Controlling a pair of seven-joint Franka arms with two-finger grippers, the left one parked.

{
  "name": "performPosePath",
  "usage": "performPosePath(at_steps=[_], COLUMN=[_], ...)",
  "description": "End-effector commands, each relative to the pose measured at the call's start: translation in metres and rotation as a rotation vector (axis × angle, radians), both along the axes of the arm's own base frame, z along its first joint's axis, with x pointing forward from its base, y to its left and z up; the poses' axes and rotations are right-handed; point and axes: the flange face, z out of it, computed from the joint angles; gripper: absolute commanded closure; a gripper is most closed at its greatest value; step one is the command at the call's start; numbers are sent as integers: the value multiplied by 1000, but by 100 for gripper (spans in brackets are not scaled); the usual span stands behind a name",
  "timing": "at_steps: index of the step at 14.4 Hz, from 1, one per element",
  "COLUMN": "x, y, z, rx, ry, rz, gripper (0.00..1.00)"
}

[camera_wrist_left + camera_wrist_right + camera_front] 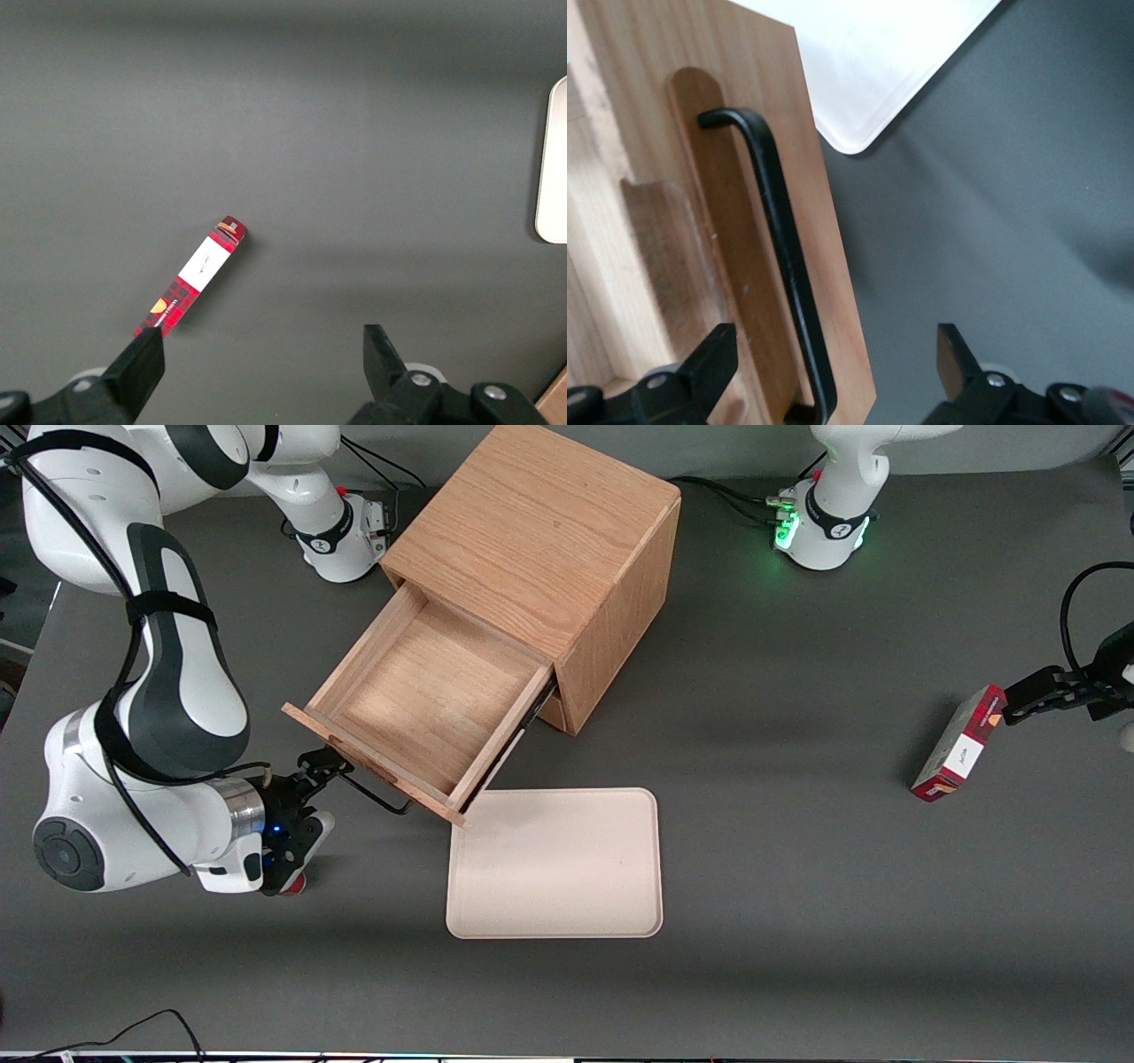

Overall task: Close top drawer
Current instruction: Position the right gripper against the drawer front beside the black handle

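The light oak cabinet (540, 549) stands at the back of the table. Its top drawer (425, 700) is pulled far out, and its shallow tray interior is bare. The thin black wire handle (376, 795) runs along the drawer front. My gripper (314, 772) is at the end of the drawer front that lies toward the working arm's end of the table. In the right wrist view the gripper (837, 354) is open, and the handle (784, 257) and the edge of the drawer front (744, 221) lie between its fingers. I cannot tell whether they touch.
A beige tray (555, 864) lies flat on the table just in front of the open drawer, nearer the front camera; it also shows in the right wrist view (886, 62). A red plaid box (959, 744) lies toward the parked arm's end of the table.
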Motion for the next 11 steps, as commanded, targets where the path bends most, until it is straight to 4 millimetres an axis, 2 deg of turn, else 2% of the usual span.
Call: performPosePath(at_steps=[1,11], x=[3,3], y=[4,4], z=[-6,-36], rx=[13,11], ry=[-6,-11], rz=[-34,-52], gripper=[0,0])
